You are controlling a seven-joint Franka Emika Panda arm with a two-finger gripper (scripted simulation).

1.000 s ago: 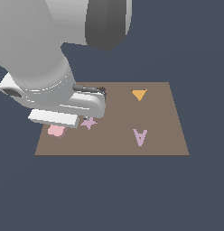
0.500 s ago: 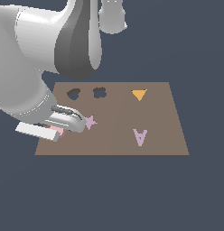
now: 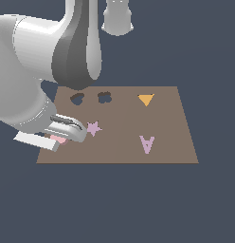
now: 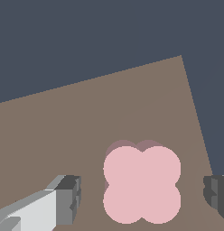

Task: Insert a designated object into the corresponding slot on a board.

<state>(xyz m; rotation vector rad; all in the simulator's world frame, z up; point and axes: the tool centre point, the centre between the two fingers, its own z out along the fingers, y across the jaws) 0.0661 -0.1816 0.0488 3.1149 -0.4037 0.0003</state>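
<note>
The designated object [image 4: 142, 184], a flat pale-pink four-lobed piece, lies on the brown board [image 3: 124, 123] near its front corner at the exterior view's left. My gripper [image 4: 142, 195] is open and low over it. One finger [image 4: 68, 198] stands on one side of the piece and the other finger [image 4: 215, 191] on the opposite side, both apart from it. In the exterior view the hand [image 3: 53, 136] hides most of the pink piece [image 3: 59, 139]. The slot [image 3: 104, 97], a dark lobed hole, is at the board's far edge.
A dark heart-like hole [image 3: 77, 98] sits beside the slot. A lilac star [image 3: 94, 127] lies close to my hand, a lilac letter A [image 3: 147, 144] further toward the exterior view's right, and an orange triangle [image 3: 146, 99] at the far edge. The arm's bulk looms over the board's corner.
The hand no longer hides the far holes and is low at the board's front corner on the exterior view's left, so it now straddles the pink piece. The board's shapes have not moved.
</note>
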